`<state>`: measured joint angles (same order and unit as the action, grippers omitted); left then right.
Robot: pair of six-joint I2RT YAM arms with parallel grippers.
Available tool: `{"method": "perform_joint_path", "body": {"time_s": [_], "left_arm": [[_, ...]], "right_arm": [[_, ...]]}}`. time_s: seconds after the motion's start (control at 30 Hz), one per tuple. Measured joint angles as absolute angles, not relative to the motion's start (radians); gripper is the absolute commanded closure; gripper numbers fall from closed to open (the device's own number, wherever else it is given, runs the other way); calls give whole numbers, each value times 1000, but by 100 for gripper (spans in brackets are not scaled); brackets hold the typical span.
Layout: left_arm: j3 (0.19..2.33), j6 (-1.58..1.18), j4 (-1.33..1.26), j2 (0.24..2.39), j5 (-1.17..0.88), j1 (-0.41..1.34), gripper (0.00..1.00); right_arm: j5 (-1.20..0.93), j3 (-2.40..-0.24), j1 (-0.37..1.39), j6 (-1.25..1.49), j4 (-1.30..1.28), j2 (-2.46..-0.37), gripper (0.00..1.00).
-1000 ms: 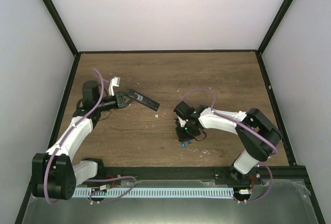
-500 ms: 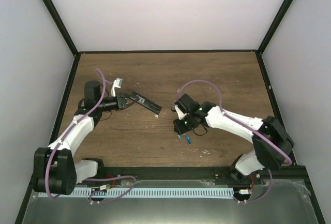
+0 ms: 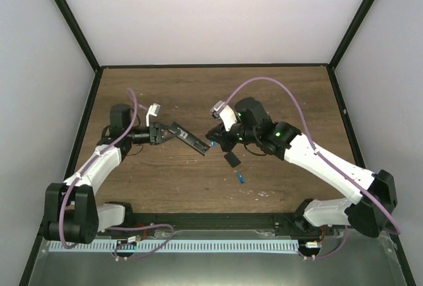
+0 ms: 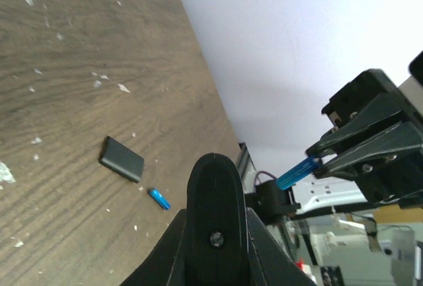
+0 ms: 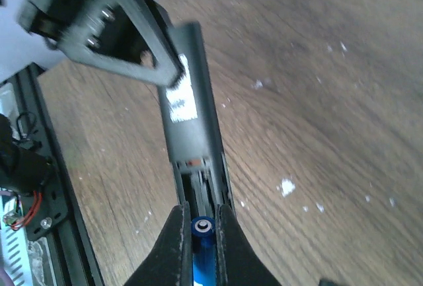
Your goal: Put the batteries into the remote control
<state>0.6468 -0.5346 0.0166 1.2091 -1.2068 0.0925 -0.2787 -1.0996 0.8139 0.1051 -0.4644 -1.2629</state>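
My left gripper (image 3: pixel 160 133) is shut on one end of the black remote control (image 3: pixel 188 138) and holds it above the table. The remote's open battery recess (image 5: pixel 201 175) faces my right gripper (image 5: pixel 198 218). That gripper is shut on a blue battery (image 5: pixel 203 228), whose tip sits just short of the recess end. In the top view this battery (image 3: pixel 211 143) shows as a blue speck at the remote's free end. A second blue battery (image 3: pixel 241 178) lies on the wood in front of the right arm.
A small black battery cover (image 3: pixel 232 160) lies flat on the table between the remote and the loose battery (image 4: pixel 158 198). In the left wrist view the cover (image 4: pixel 121 158) sits just beyond that battery. Black frame rails border the table.
My right gripper has risen off the table with one battery and swung up and left to the remote's end. The other battery stayed on the wood. The left arm nudged the remote rightward.
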Motion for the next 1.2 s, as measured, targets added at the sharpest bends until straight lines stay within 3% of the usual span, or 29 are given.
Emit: {"method": "perform_joint_path", "body": {"time_s": [0.57,1.2], "left_arm": [[680,-595,-29,1241,-1375,130,100],[681,-739,-189,1229,-1398,144,100]], "right_arm": [[-524,-1115,814,-71,-339,-1295,99],[-581,-1042,813,-67,-289,-1288,99]]}}
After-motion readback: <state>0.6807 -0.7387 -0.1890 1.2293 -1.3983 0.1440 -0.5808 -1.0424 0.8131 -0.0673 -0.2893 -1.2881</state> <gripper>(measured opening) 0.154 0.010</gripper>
